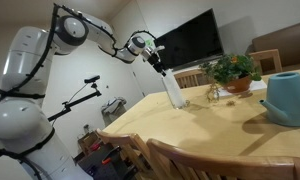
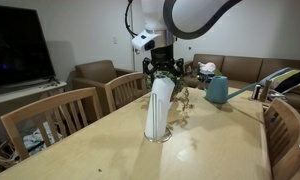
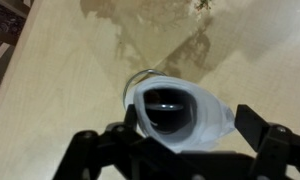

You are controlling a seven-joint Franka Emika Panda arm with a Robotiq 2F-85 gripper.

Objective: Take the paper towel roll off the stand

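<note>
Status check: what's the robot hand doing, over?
Gripper open over paper towel roll, not gripping. Roll upright on stand. Plant, teal can stand apart.

Paper towel roll (image 2: 158, 112): white paper, matt, slightly soft surface. Worktop (image 2: 100, 152): pale wood, smooth, low sheen showing faint reflections. Hand (image 2: 162, 72): black, matt, plastic or metal not distinguishable; chair (image 2: 52, 112): light wood, satin.

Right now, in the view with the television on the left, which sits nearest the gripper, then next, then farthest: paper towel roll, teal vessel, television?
1. paper towel roll: right below the open gripper, at mid-picture.
2. teal vessel: farther along the table, to the picture's right.
3. television: off the table, by the wall at picture left.
</note>
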